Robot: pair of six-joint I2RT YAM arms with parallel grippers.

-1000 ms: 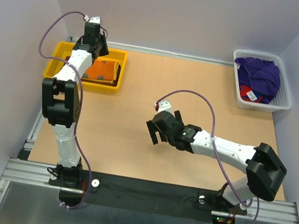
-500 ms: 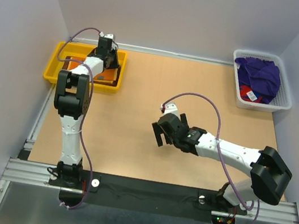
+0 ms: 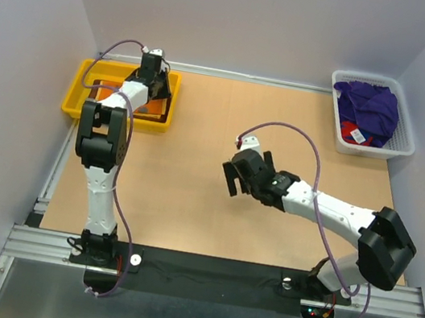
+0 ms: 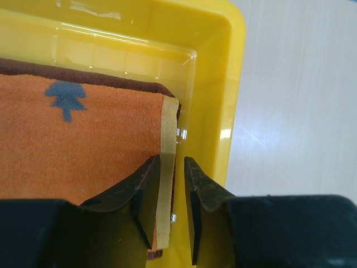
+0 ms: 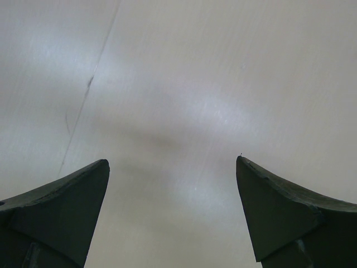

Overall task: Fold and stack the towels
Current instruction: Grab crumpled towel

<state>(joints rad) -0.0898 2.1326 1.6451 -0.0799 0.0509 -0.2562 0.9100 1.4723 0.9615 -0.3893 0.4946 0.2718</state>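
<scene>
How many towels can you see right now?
4: orange towel on brown towel in the yellow tray; purple towel over red towel in the white basket. More may be hidden.

From my station I see a yellow plastic tray (image 3: 75, 100) at the far left corner of the tan tabletop (image 3: 267, 127). A white mesh basket (image 3: 409, 136) sits at the far right corner, well apart from it. Grey walls (image 3: 244, 17) enclose three sides, and an aluminium rail (image 3: 211, 266) spans the near edge.
</scene>
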